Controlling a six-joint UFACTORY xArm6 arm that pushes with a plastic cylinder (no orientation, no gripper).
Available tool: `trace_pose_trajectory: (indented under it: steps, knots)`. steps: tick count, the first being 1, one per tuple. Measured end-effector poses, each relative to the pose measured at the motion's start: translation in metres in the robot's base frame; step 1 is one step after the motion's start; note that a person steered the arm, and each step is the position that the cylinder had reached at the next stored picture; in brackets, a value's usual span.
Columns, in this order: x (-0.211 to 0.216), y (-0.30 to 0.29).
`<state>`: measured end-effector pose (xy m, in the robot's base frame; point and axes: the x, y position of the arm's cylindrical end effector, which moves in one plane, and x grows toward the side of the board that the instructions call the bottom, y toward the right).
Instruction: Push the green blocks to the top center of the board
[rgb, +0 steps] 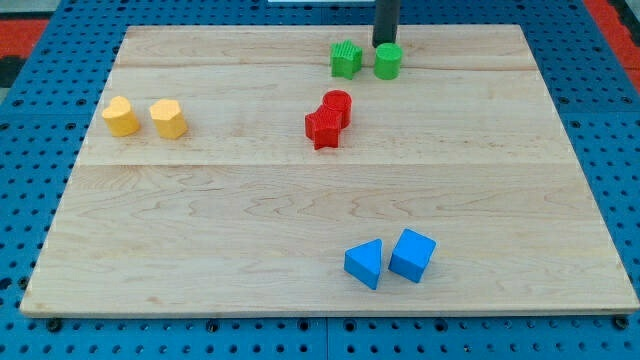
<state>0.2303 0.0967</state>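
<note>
Where the dark rod drops in from the view's top edge, standing upright over the wooden board (300, 230). My tip (384, 46) set down just above the green cylinder (388, 61), at its top-left shoulder, seemingly touching or a hair off; cannot tell which. Nothing gripped or held: a plain rod end, resting at board height behind that block.

Placed against the green cylinder as landmark:

- Green star-shaped block (346, 59) just to its left, level with it, a narrow gap between, both close under the board's top edge and a little right of centre.
- Red cylinder (338, 105) below and to the left, near; red star-like block (323, 128) pressed against that one's lower left, the two touching.
- Yellow pair well apart, far to the left and somewhat lower: one yellow block (168, 118) nearer, the other yellow block (121, 116) just beyond it toward the board's left edge, a small gap between them; shapes rounded-faceted, not clear enough to name.
- Blue wedge (365, 263) and blue cube (412, 254) far below, almost straight down, near the board's bottom edge, side by side and touching or nearly so, cube on the right.

Board lying on a blue perforated surface (620, 150) that frames it on all sides.
</note>
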Motion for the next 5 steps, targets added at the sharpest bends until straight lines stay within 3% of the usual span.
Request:
trace_pose_trajectory:
  steps: [1, 2, 3, 5]
  knots:
    - [0.002, 0.022]
    - [0.013, 0.098]
    - [0.044, 0.107]
    - [0.023, -0.048]
